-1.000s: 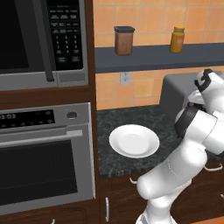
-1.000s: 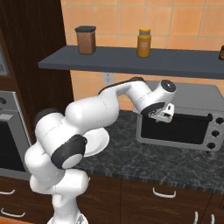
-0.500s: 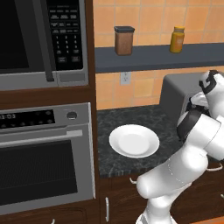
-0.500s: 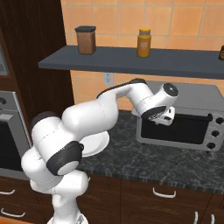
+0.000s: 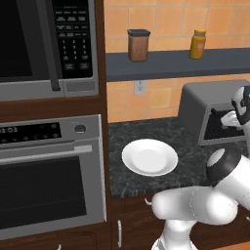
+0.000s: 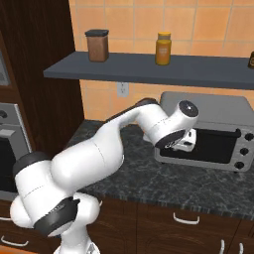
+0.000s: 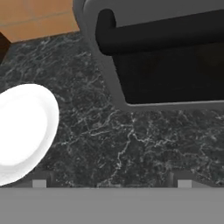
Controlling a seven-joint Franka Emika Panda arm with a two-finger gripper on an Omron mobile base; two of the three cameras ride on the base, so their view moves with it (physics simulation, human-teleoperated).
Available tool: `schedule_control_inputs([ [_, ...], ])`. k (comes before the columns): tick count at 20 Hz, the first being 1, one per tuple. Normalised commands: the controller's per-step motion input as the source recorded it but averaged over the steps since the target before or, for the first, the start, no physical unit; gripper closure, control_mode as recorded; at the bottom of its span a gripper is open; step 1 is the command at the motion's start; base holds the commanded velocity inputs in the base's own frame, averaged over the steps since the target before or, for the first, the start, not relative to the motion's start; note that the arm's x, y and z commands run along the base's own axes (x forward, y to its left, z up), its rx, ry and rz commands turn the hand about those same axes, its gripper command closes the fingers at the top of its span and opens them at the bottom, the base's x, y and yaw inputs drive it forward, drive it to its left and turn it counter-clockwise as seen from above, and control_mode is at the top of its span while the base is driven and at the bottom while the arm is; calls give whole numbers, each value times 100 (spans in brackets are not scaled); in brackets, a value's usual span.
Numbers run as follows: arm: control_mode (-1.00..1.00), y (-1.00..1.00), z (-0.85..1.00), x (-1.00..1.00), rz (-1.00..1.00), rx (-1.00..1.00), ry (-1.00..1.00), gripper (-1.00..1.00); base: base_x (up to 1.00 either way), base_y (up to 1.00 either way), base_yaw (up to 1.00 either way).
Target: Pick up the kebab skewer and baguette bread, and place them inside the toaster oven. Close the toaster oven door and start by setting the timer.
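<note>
A white robot arm reaches across a dark speckled stone counter (image 6: 149, 181) toward the toaster oven (image 6: 208, 131), a grey metal box that stands at the back right of the counter, under a grey wall shelf (image 6: 149, 69). The gripper (image 6: 182, 144) hangs just in front of the upper left part of the toaster oven door (image 6: 213, 146), a dark glass panel that sits shut in its grey frame. In the hand view the door's thick dark bar handle (image 7: 162, 33) runs across the top, close ahead of the hand, and the two finger tips (image 7: 39, 183) stand far apart at the bottom edge, so the jaws are wide open with nothing between them. Three dark knobs (image 6: 242, 151) run down the right side of the toaster oven's front. A white plate (image 5: 149, 157) lies bare on the counter to the left of the toaster oven, well apart from it. On the shelf stand a brown canister (image 5: 138, 45) with a dark lid and, further right, a yellow jar (image 5: 197, 44). Left of the counter, a steel wall oven (image 5: 51, 176) is built into dark wood cabinetry, with a black-panelled microwave (image 5: 49, 46) above it. An orange tiled wall with a white outlet (image 5: 140, 87) backs the counter.
</note>
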Motion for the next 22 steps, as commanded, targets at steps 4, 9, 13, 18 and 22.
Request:
schedule_control_inputs([
  [4,-100,58,-3,-71,0,-21,-5,-100,0,0,0],
  [9,-100,85,-5,-64,-1,-30,-5,-100,0,0,0],
  [13,-100,55,0,-53,-4,-8,1,-100,0,0,0],
  [18,-100,40,0,-56,-4,0,3,-100,0,0,0],
  [22,-100,46,2,-42,-3,5,0,-100,0,0,0],
])
